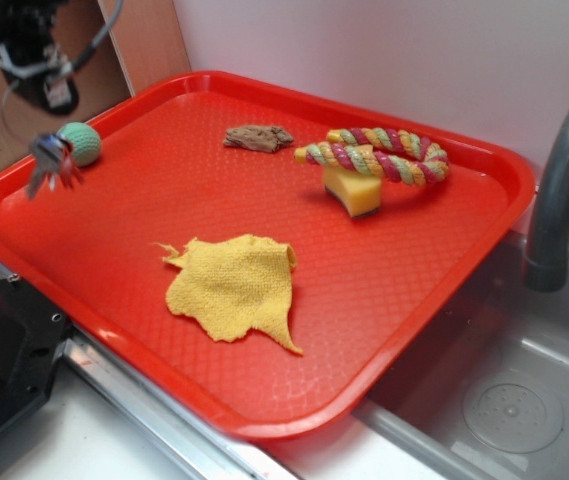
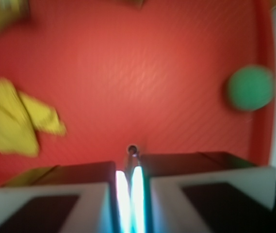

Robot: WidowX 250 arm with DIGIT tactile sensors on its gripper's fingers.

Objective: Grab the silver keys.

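One bunch of silver keys [image 1: 52, 160], shiny metal blurred in the exterior view, hangs above the tray's left corner; in the wrist view a thin bit of metal shows pinched between the gripper's [image 2: 130, 182] two flat pads, which are clamped almost together on it. Just beside the keys lies one round green knitted ball [image 1: 83, 143]. Farther out on the red pebbled plastic tray [image 1: 394, 300] lie one ragged yellow woven cloth [image 1: 234, 288], one yellow sponge wedge [image 1: 352, 190], one twisted multicolored rope ring [image 1: 379, 157] and one brown lumpy piece [image 1: 259, 138].
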